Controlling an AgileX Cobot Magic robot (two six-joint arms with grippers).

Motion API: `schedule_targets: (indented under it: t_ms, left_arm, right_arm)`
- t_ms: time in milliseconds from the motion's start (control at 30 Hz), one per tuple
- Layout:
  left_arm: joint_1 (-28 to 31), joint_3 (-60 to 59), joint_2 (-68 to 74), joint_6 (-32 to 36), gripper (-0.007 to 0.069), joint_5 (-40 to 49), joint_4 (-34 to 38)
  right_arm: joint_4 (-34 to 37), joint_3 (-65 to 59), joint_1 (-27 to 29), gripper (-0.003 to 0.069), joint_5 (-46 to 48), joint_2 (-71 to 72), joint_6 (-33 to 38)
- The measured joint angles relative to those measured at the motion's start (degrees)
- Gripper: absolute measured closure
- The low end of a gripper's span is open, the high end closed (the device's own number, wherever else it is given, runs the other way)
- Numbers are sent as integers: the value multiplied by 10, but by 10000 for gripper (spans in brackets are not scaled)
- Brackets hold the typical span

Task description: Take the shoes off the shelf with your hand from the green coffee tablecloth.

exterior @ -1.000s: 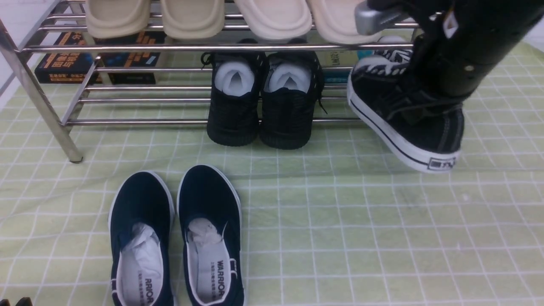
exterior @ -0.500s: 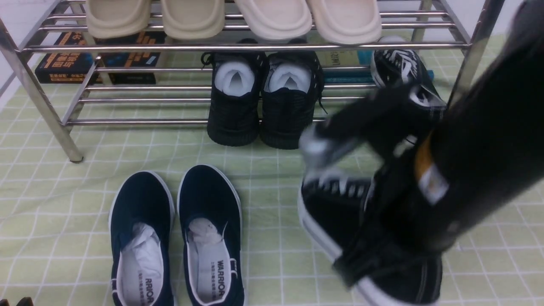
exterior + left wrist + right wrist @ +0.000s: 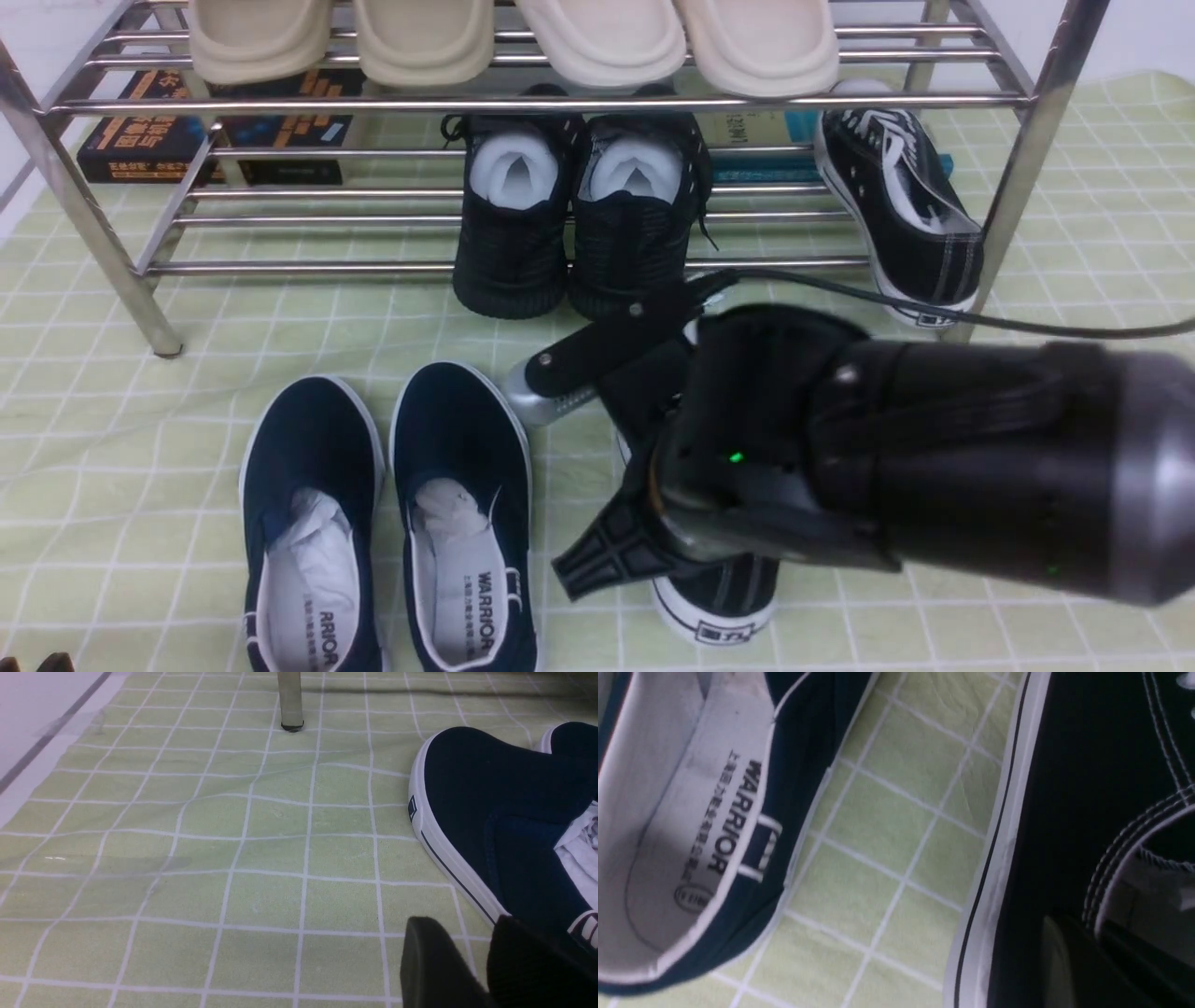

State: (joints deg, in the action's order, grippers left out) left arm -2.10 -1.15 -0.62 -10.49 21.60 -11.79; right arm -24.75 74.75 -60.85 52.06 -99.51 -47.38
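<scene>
Canvas sneaker (image 3: 724, 597) is beneath the right hand (image 3: 1073, 924) (pinched closed on its collar (image 3: 1104, 882)).

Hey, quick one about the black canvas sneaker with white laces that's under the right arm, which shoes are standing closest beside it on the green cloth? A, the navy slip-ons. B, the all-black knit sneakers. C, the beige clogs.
A: the navy slip-ons stand on the cloth just left of that canvas sneaker.
</scene>
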Motion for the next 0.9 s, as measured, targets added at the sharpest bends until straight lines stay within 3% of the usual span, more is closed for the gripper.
schedule_targets:
  t_ms: [467, 600, 733, 800, 833, 900]
  left_arm:
    - [0, 0, 0, 0, 389, 0, 0]
    - [0, 0, 0, 0, 387, 0, 0]
    - [0, 0, 0, 0, 386, 0, 0]
    - [0, 0, 0, 0, 386, 0, 0]
    - [0, 0, 0, 0, 386, 0, 0]
    - [0, 0, 0, 0, 386, 0, 0]
  right_arm:
    - [-7, 2, -1, 631, -33, -30, -62]
    - [3, 2, -2, 571, -47, -47, -77]
    - [21, 8, -3, 391, -63, -49, -78]
    - [28, 12, -3, 348, -56, -49, -78]
    - [43, 22, -3, 287, -31, -44, -66]
    - [52, 39, -3, 244, 12, -31, -36]
